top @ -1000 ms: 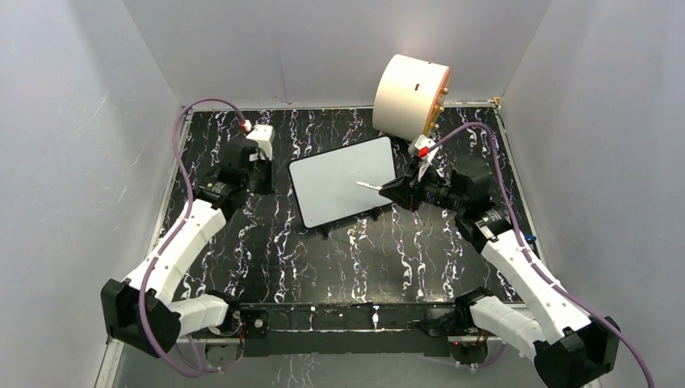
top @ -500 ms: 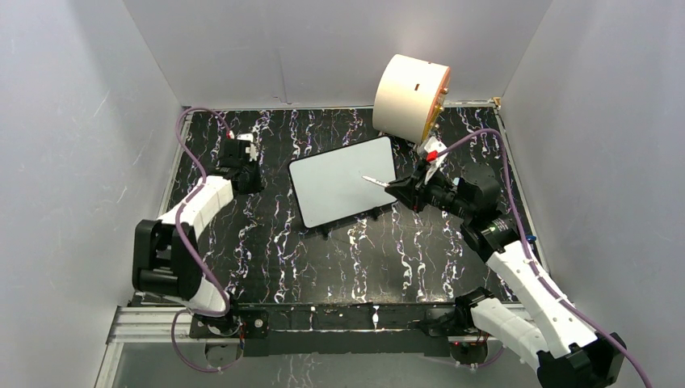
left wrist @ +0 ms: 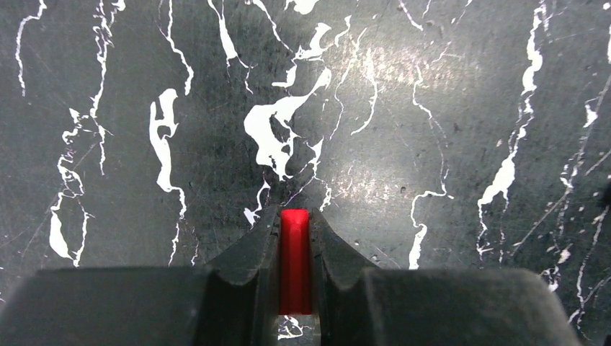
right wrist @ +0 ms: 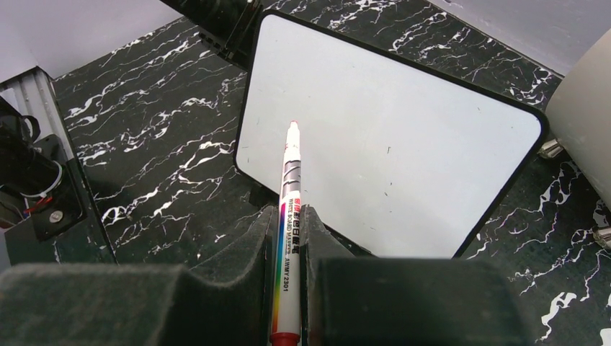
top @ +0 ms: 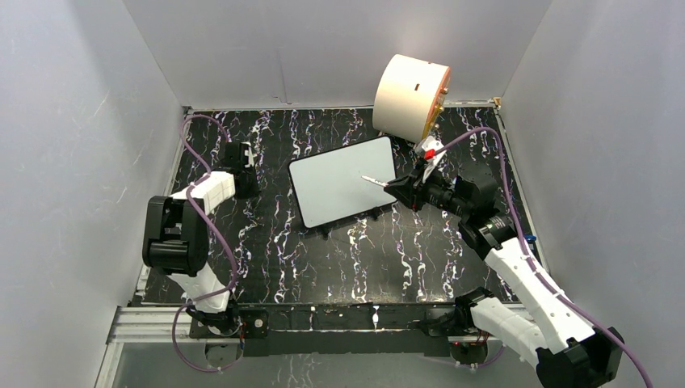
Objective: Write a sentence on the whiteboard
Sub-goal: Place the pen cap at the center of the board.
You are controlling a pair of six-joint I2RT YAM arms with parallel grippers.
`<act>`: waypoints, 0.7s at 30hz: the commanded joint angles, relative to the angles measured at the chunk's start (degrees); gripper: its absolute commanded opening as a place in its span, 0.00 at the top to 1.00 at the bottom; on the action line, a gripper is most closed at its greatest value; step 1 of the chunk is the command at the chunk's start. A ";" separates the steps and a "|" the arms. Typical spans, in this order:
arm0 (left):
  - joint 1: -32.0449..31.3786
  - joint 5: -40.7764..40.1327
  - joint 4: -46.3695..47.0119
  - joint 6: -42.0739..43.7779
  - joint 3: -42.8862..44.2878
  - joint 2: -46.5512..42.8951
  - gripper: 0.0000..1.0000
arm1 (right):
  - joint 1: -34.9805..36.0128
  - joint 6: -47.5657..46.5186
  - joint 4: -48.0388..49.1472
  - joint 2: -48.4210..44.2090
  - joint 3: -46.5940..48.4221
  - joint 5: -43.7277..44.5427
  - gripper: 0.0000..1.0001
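The marker (right wrist: 290, 180) is clamped in the right gripper (right wrist: 290, 216), tip aimed at the blank whiteboard (right wrist: 403, 130) for writing; the cap (left wrist: 294, 267) is pinched aside in the left gripper (left wrist: 294, 216).

white whiteboard (top: 335, 187), black white-veined table (top: 266, 242), cream cylinder (top: 408, 95)

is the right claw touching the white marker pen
Touching. The right wrist view shows the right claw shut on the white marker pen, both fingers pressed against its barrel.

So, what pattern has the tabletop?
The tabletop is black with white marble veins; clearest in left wrist view.
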 commanded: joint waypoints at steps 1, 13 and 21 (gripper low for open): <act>0.36 -0.35 0.65 1.13 0.67 1.33 0.91 | -0.09 -0.30 3.37 0.21 -0.17 0.54 1.00; 0.49 -0.85 -0.16 0.91 0.75 3.09 0.78 | -0.15 -0.20 2.15 0.08 0.89 1.51 1.00; 0.54 -0.68 -1.12 0.62 1.16 1.00 0.67 | -0.11 -0.21 0.09 0.03 2.20 1.83 1.00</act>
